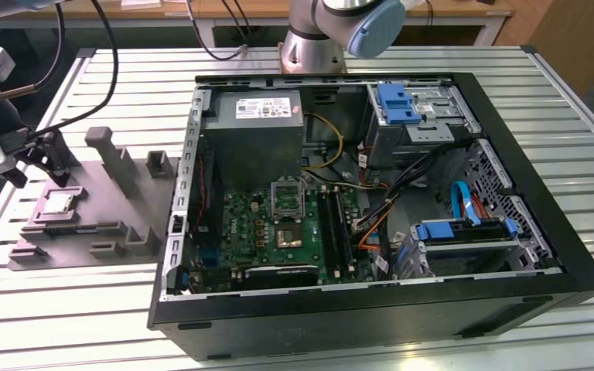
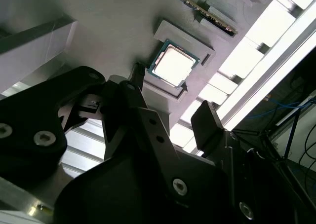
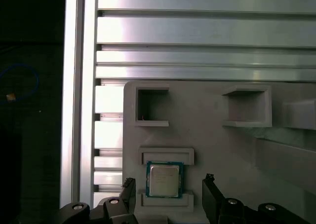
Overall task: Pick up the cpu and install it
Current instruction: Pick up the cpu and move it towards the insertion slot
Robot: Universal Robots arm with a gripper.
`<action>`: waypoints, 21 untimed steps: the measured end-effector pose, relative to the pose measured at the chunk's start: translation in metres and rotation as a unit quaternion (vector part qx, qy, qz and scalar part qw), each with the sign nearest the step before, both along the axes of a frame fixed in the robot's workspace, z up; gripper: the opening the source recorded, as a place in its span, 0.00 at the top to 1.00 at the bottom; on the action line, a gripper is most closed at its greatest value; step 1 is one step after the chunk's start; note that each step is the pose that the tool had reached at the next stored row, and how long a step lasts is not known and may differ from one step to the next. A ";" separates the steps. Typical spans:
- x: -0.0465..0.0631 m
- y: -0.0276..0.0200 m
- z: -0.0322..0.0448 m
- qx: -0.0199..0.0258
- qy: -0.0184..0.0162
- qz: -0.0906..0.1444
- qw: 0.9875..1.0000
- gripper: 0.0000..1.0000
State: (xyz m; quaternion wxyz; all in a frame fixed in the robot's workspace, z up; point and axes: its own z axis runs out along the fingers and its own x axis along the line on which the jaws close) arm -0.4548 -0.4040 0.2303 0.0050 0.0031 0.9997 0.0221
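The gripper [image 1: 37, 171] is spread wide and holds nothing. It hangs over the grey tray [image 1: 121, 220] that lies on the slatted table [image 1: 80, 309]. In both wrist views its two dark fingers [image 3: 213, 202] stand well apart. The cpu [image 3: 164, 179] lies beyond their tips and in line with the gap between them, with one finger to each side. Neither finger touches it. The cpu lies flat in a shallow square seat of the tray, silvery top up, with a raised lip of the seat along two opposite edges. Farther out from the fingertips, on the same tray, are two empty square pockets [image 3: 152, 107] side by side, and past them the bare table slats. In the exterior view the cpu [image 1: 58, 203] sits just below the fingertips. The open computer case [image 1: 380, 309] is well away from the gripper, toward the exterior view's right. The dark socket [image 1: 287, 197] on its green board is uncovered.
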 end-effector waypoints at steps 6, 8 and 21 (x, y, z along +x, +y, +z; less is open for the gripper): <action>0.000 0.0000 -0.0006 0.000 0.000 -0.002 1.000 0.36; 0.000 0.0000 -0.0006 0.000 0.000 -0.002 1.000 0.36; 0.000 0.0000 -0.0091 -0.001 -0.001 -0.003 1.000 0.44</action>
